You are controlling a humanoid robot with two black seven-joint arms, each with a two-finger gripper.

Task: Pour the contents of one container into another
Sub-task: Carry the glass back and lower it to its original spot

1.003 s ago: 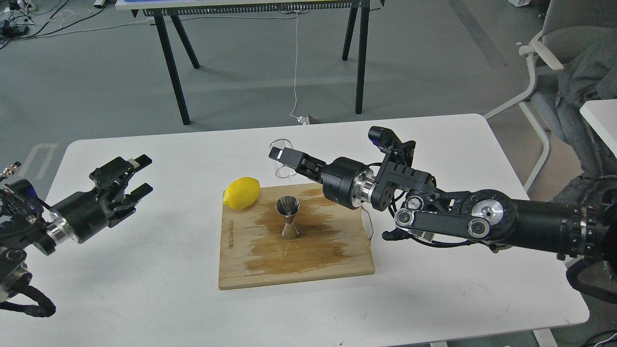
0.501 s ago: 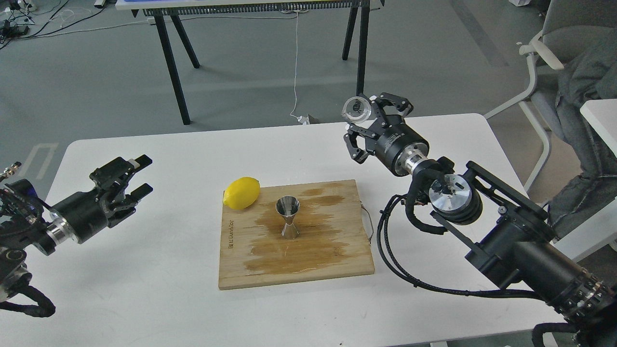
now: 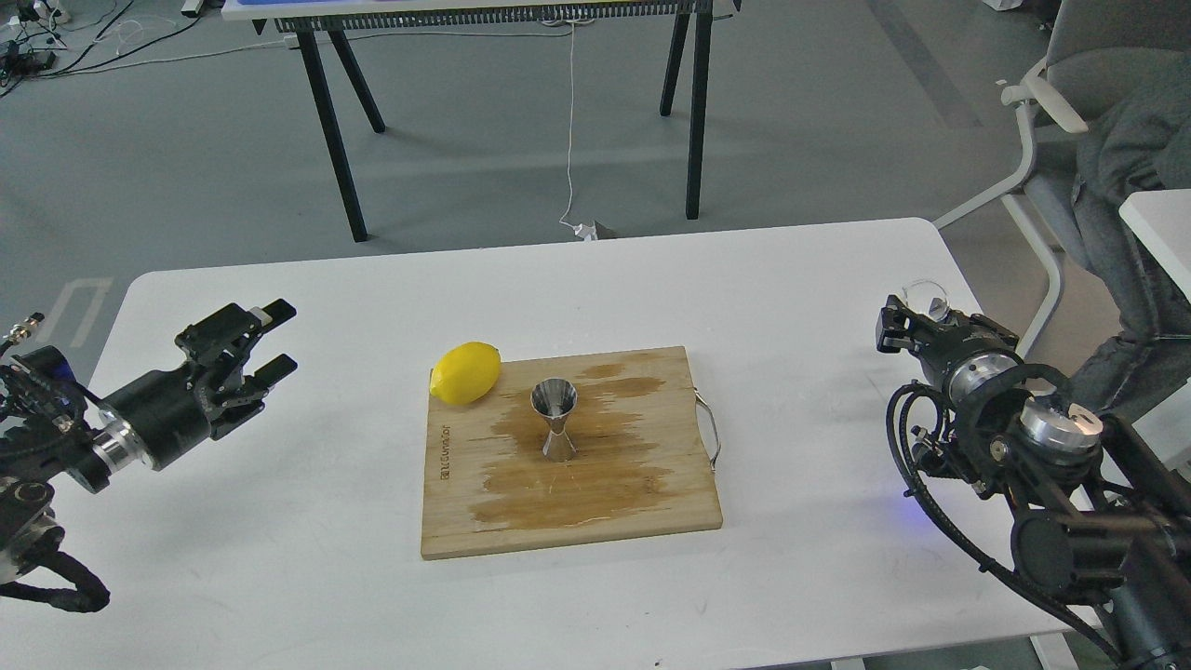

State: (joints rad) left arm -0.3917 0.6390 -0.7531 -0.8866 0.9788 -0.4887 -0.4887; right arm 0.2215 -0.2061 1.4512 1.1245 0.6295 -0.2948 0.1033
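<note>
Glass cup (image 3: 926, 296): sitting at the tip of the right gripper (image 3: 916, 316), above the right edge of the white table (image 3: 791, 279); only the clear rim and upper wall showing, rest hidden behind the gripper body.
Right gripper: hovering at the far right of the table, well apart from the board; appearing to be clamped on the glass cup, fingers too dark and end-on to separate cleanly.
Right arm: coming in from the lower right corner, cables looping beside the wrist.
Jigger (image 3: 555, 420): standing upright on the wooden cutting board (image 3: 651, 502), near its middle, open cone facing up; inside too small to read for liquid.
Cutting board: lying flat at table centre, showing a wide dark wet stain around and below the jigger; metal handle sticking out on its right edge.
Lemon (image 3: 466, 372): resting on the board's far left corner, near the jigger, not touching it.
Left gripper (image 3: 262, 342): hanging above the left side of the table, jaws apart, holding nothing, pointing toward the board.
Background: black-legged table (image 3: 335, 121) and grey chair (image 3: 1070, 84) standing on the grey floor.
</note>
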